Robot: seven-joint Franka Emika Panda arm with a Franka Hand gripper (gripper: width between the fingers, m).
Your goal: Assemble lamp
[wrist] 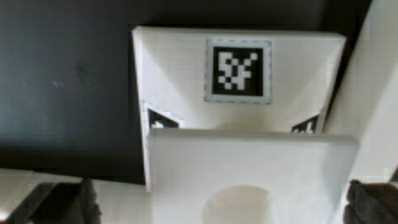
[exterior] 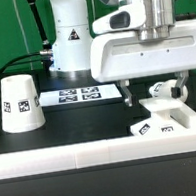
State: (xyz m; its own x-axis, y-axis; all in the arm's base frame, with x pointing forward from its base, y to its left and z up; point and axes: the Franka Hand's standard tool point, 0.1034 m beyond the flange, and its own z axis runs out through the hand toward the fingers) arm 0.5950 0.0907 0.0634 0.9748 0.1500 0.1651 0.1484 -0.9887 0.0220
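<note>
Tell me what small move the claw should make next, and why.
Probably close the claw gently: it looks open, with a dark fingertip on each side of the white lamp part centred between them, not gripping it yet.

Panda arm point(exterior: 70, 19): glossy white rounded shells, dark seams at joints. Far base link has a black triangle warning sticker point(exterior: 74, 36). Near end: brushed silver cyl. flange point(exterior: 157, 7) over a wide, boxy white hand housing point(exterior: 144, 47) w/ rounded corners. Fingers point(exterior: 132, 93) silver-grey and slim, with black pads at the tips; wrist view shows them only as dark, blurred blocks.
</note>
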